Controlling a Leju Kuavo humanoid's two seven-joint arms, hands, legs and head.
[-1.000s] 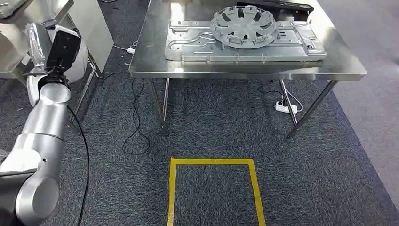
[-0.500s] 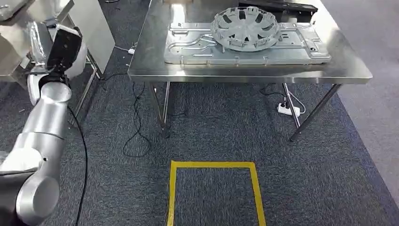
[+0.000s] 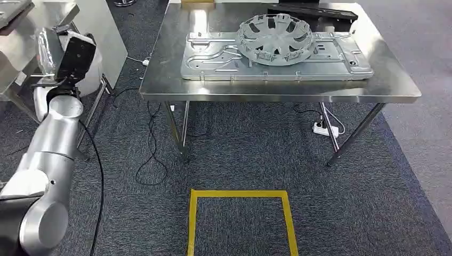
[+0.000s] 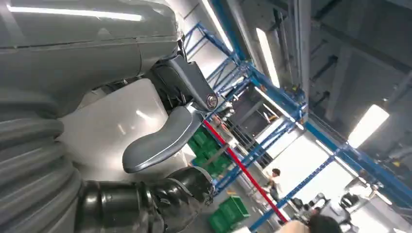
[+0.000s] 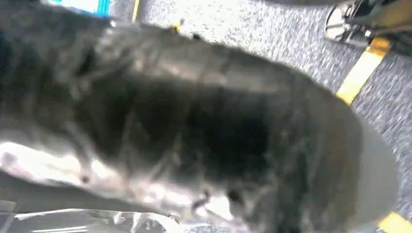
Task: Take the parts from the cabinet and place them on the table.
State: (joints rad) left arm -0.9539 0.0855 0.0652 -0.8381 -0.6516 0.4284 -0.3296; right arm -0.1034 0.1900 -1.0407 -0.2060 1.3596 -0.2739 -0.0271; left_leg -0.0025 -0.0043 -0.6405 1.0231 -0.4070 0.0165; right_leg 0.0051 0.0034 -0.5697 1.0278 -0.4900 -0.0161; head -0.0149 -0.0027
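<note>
On the steel table [image 3: 277, 92] lies a flat stamped metal panel [image 3: 213, 61], and a round spoked metal part [image 3: 275, 33] rests on top of it. A black part [image 3: 312, 9] sits at the table's far edge. My left arm [image 3: 50, 144] is raised at the left, with the black wrist block [image 3: 74, 56] beside a grey metal frame [image 3: 13, 48]. My left hand [image 4: 160, 170] has its grey thumb [image 4: 158, 138] held apart from its curled dark fingers [image 4: 145, 204]; whether it holds anything is unclear. The right wrist view is a dark blur over carpet.
A yellow tape rectangle [image 3: 238, 194] marks the grey carpet in front of the table. Cables [image 3: 152, 144] and a power strip [image 3: 323, 128] lie under the table. A white cabinet side [image 3: 104, 32] stands to the left of the table.
The whole picture has shifted, so the camera has moved: the table and the tape square now sit lower and slightly left. My left arm keeps the same raised pose.
</note>
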